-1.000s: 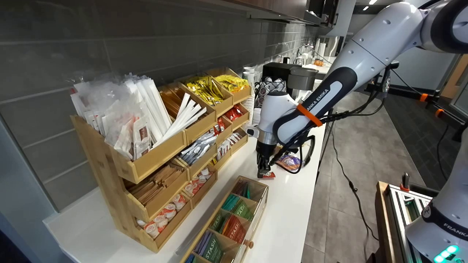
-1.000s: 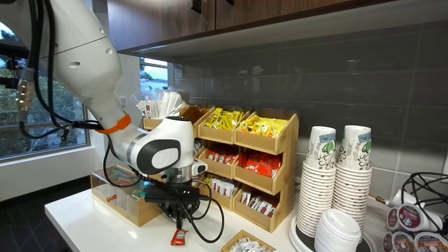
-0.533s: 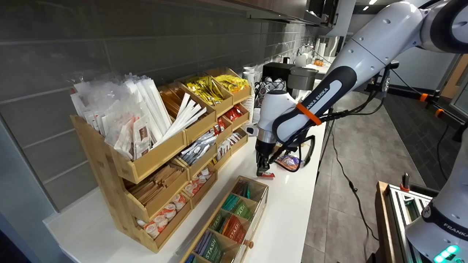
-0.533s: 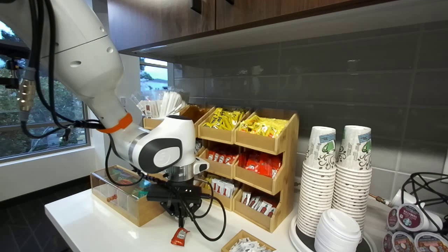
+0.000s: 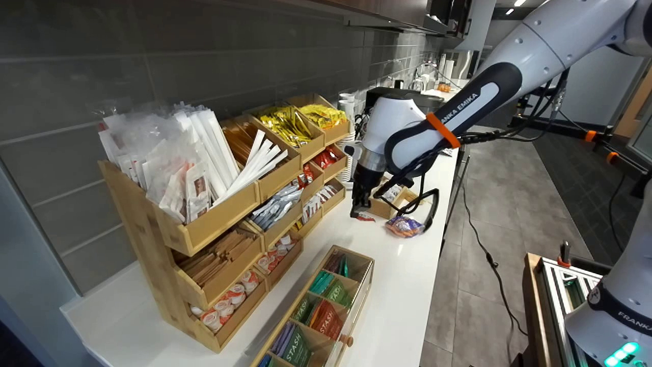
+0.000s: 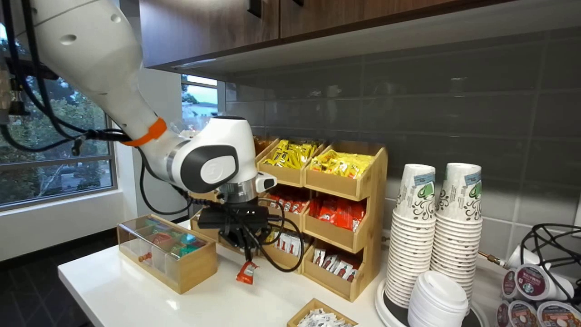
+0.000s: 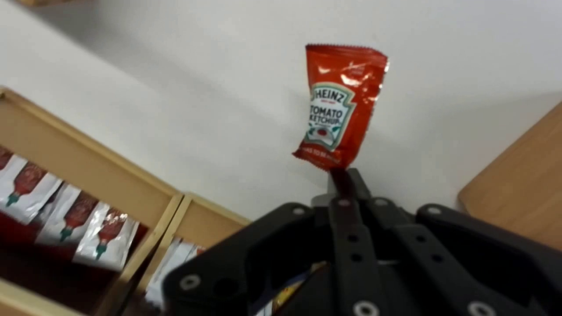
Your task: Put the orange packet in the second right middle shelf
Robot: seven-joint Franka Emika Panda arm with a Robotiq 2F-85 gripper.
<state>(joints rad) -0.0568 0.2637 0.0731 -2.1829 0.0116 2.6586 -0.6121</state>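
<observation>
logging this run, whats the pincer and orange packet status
Pincer shut. Orange packet gripped, not yet in rack. Possible snag: top-tier bin above right middle bin.

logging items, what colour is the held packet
The packet is red with a pale label, clearest in the wrist view.

I have the gripper [image 7: 350, 177] pinching one end of the orange packet [image 7: 344, 109], which juts ahead; beside the gripper, wooden bins [image 7: 88, 169] hold white sachets [image 7: 103, 239].
</observation>
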